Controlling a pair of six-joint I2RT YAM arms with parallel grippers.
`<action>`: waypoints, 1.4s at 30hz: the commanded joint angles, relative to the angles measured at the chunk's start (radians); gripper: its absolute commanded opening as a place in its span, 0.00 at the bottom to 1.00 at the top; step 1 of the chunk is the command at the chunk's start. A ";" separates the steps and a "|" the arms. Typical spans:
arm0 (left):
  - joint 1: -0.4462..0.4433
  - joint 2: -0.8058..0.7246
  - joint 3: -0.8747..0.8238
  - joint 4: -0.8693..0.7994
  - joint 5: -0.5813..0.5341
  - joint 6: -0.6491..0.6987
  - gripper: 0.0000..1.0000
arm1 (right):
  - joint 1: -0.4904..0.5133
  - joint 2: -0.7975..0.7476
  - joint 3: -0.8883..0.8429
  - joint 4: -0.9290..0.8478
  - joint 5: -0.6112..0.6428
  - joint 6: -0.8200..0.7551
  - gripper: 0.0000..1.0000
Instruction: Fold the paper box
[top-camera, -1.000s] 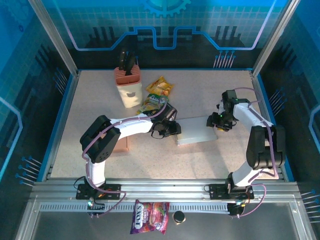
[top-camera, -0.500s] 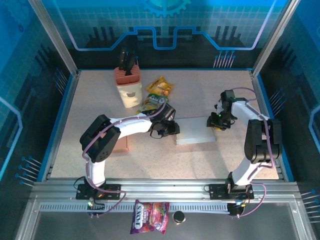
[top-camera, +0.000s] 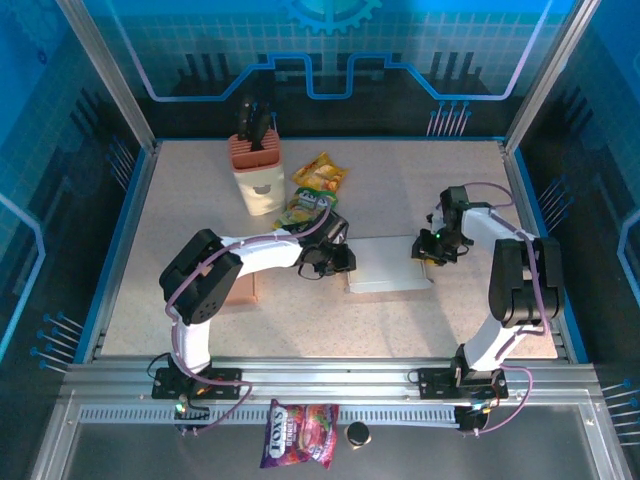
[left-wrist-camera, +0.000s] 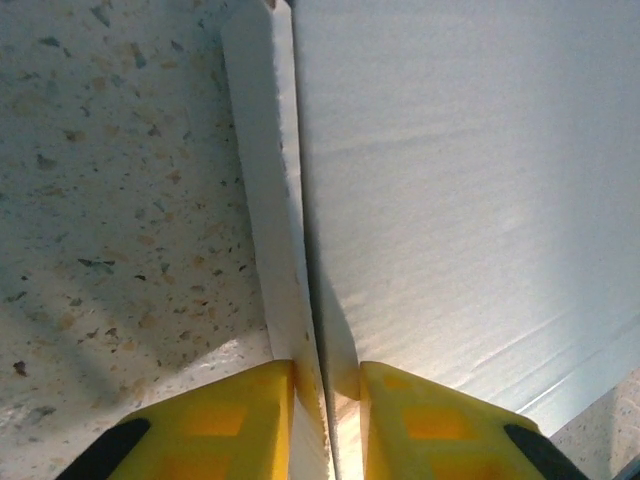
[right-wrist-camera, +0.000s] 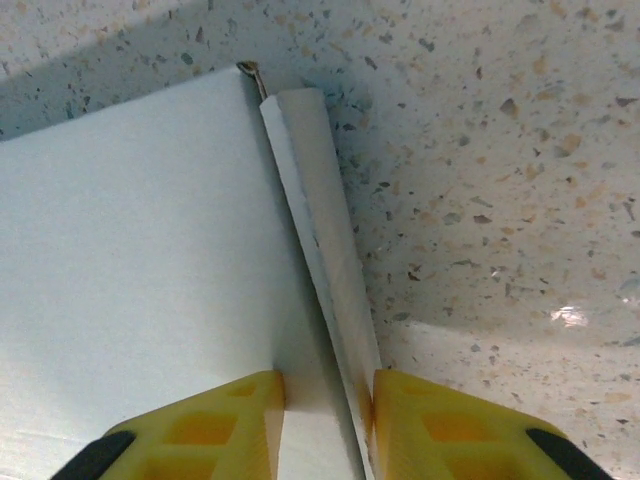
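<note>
The paper box (left-wrist-camera: 450, 200) overruns the left wrist view (top, right).

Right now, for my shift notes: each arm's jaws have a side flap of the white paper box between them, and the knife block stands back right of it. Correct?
Not quite. The top external view shows the knife block back left of the paper box, not back right. The rest stands, as the wrist views show.

Left arm (top-camera: 260, 252) and right arm (top-camera: 497, 228): white shells, black joints, a lilac cable (top-camera: 168, 298) looping along each. The fingers (left-wrist-camera: 230, 420) are bright yellow blocks with recessed panels, and black housing shows just behind their outer corners.
</note>
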 joint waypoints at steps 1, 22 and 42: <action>0.009 -0.009 -0.041 -0.029 0.008 0.015 0.21 | 0.015 -0.005 -0.048 -0.007 -0.017 0.013 0.28; 0.012 -0.194 -0.249 -0.054 -0.026 0.068 0.14 | 0.152 -0.158 -0.196 0.040 -0.094 0.105 0.39; 0.021 -0.200 -0.263 0.036 0.043 0.051 0.14 | 0.152 -0.132 -0.230 0.099 -0.162 0.130 0.17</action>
